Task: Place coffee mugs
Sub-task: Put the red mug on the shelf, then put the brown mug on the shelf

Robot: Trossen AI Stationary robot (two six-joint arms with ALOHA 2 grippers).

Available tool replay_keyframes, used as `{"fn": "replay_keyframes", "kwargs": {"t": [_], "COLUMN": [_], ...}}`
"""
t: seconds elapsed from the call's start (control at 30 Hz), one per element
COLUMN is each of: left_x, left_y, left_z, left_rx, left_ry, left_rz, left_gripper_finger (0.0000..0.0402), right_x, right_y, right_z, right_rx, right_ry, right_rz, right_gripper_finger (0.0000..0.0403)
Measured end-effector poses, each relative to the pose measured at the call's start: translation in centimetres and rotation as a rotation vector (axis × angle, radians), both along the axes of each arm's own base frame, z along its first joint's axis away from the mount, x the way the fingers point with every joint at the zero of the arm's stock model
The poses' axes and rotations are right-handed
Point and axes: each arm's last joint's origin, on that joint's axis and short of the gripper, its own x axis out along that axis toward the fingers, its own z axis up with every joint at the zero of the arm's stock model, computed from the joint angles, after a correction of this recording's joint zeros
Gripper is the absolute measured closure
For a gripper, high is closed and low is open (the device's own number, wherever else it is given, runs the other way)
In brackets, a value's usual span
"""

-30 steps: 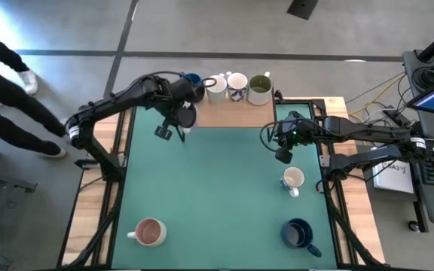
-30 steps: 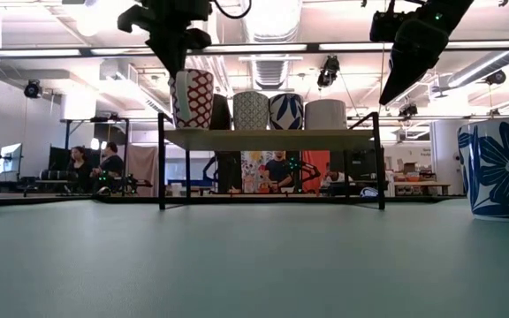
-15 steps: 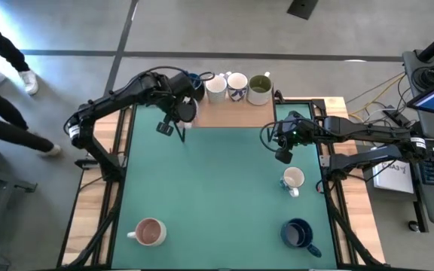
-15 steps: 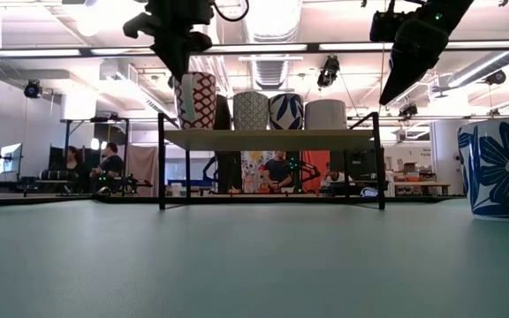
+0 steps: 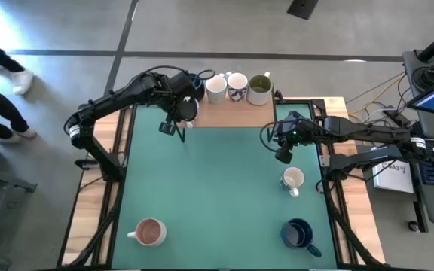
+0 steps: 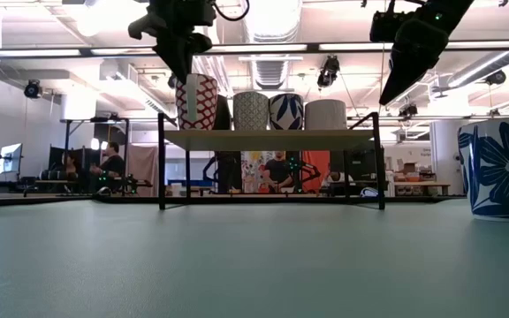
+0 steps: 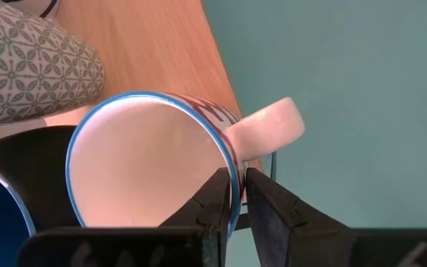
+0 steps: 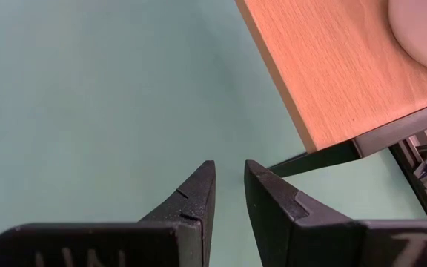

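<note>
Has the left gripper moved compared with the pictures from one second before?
Yes. In the high view the left gripper, at the rim of the red-patterned mug, has shifted slightly toward the wooden shelf and its row of mugs.

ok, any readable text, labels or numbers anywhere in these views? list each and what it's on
None can be read for certain.
White sheet on the stand right of the table: dark handwriting, too small to read.
Right gripper: pale lettering on its body at the picture's bottom edge, cut off, unreadable.
Mugs on the shelf: patterns only, such as the red-lattice mug, no words.
Flower-print mug: blue flowers, no text.
</note>
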Motion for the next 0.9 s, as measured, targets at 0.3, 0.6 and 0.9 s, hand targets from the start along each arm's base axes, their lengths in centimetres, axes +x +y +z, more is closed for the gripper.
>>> {"fn": "replay_keyframes", "kwargs": {"t": [0.3,0.6,0.9], "left_x": [0.2,0.2,-1.4], "left_y": [0.2,0.1,-0.7], "left_z": [0.1,0.1,1.5], "left_rx": [-0.005,-0.016,-0.025], "left_ry": [-0.043,-0.047,-0.087], "left_rz": [0.069,0.097,0.138], "left_gripper_finger": [0.0371,0.0371,0.0370], "right_x": [0.0,0.0,0.0], "right_y": [0.0,0.0,0.0], "right_z": [0.0,0.0,0.0], "right_rx": [0.000,0.000,0.000], "right_ry": [0.000,0.000,0.000], "right_rz": [0.000,0.000,0.000], "right_gripper_finger": [0.0339,0.0339,0.0339]}}
